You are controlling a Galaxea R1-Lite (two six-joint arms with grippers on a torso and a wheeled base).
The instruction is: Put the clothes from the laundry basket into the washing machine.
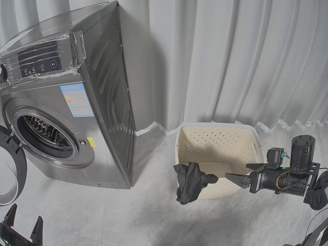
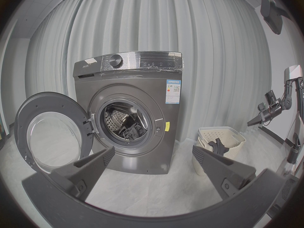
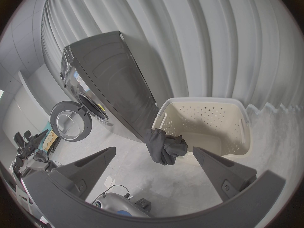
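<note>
A cream laundry basket [image 1: 218, 137] stands on the floor by the curtain. A dark grey garment [image 1: 190, 182] hangs over its front left corner, also seen as the garment [image 3: 164, 147] and the garment [image 2: 218, 145]. The grey washing machine [image 1: 68, 96] stands at the left with its round door [image 2: 50, 133] swung open; dark clothes [image 2: 131, 132] lie in the drum. My right gripper [image 1: 239, 175] is open, level with the basket's front rim, a little right of the hanging garment. My left gripper [image 1: 24, 219] is open and raised well above the floor, facing the drum from some distance.
White curtains [image 1: 222, 52] run behind the machine and the basket. Pale tiled floor [image 1: 143, 216] lies open between them. The open door [image 1: 12, 168] juts out at the far left near my left gripper.
</note>
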